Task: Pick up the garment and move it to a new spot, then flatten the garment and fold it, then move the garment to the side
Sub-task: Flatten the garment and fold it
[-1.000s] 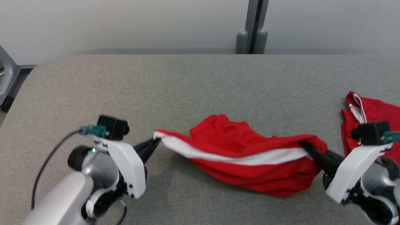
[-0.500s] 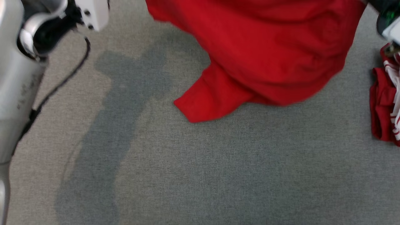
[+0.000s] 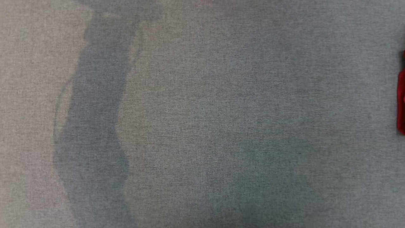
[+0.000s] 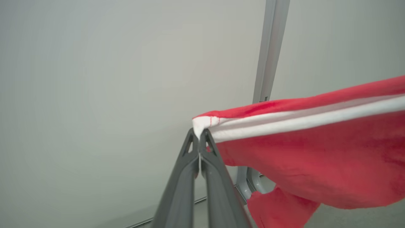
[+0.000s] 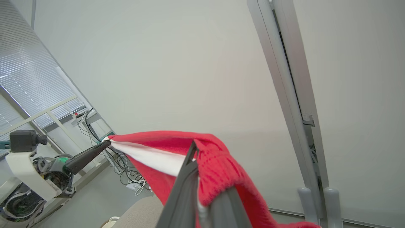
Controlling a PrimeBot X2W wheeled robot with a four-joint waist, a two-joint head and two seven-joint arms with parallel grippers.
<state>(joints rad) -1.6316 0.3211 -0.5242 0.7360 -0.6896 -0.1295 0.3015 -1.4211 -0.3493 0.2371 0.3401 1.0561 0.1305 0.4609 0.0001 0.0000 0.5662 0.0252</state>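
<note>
You have the red garment (image 4: 300,158) held up in the air in front of the pale wall (image 4: 95,95), stretched by its white band between both arms. Your left jaws are clamped shut on one end of the band. Your right jaws are pinched on the other end, with cloth draped over them. The grey counter (image 3: 202,126) carries another red cloth (image 3: 401,104) toward its right side.

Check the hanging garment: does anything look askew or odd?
Slightly uneven grip: the left tool pinches the red garment neatly at its white-trimmed corner, while fabric bunches over the right tool. No damage visible.
</note>
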